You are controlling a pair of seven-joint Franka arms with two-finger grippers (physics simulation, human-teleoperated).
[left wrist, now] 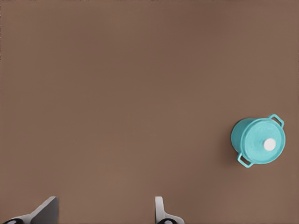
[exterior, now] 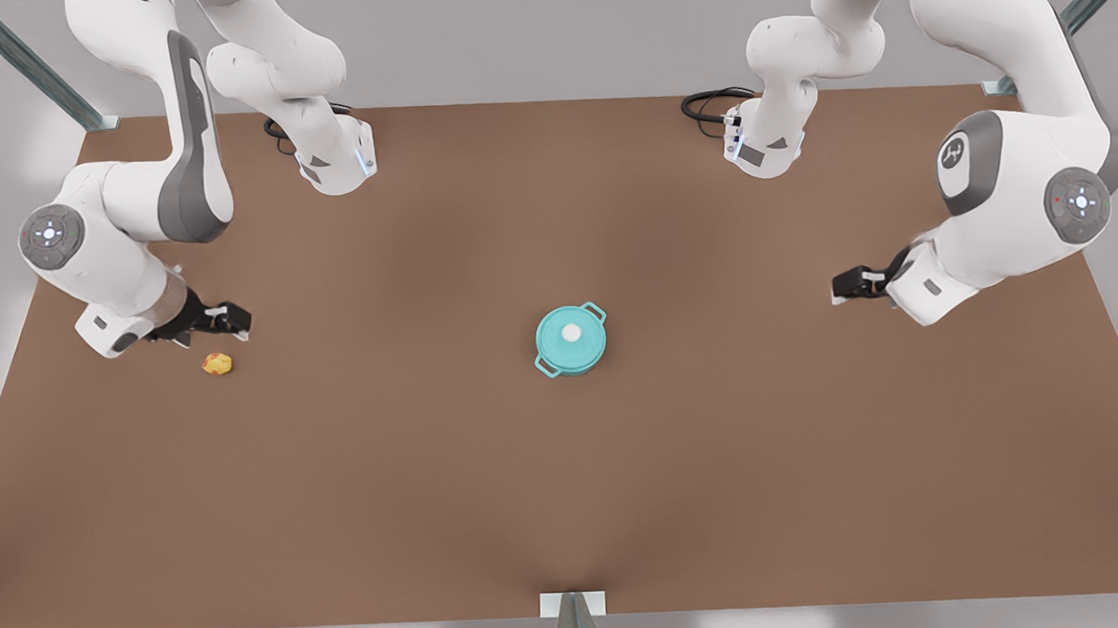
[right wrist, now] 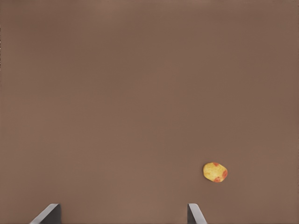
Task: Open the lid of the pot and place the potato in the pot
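I read this as the start — nothing gripped, lid [exterior: 571, 333] seated on the pot [exterior: 570, 341] at table [exterior: 565, 500] centre, white knob up.

Potato [exterior: 217, 363] lies on bare table far off to the front view's left, well apart from the pot.

Matching by wrist views: the right gripper [exterior: 227, 321] is the one at the front view's left, hanging just beside the potato — its own camera has the potato [right wrist: 215, 172] ahead of the fingertips [right wrist: 195, 213], which are spread wide, holding nothing. The left gripper [exterior: 846, 285] is at the front view's right, well clear of the pot; its wrist view shows the pot [left wrist: 258, 140] off to one side, fingers [left wrist: 160, 212] parted, nothing between them.

Step in hand, as I judge it: approach for the lid. Next move needs the left gripper over the knob [left wrist: 269, 144], centred, jaws straddling it, then a straight lift and a set-down clear of the pot. The knob is small — a poor line-up could slip off it. The right gripper can drop onto the potato meanwhile.
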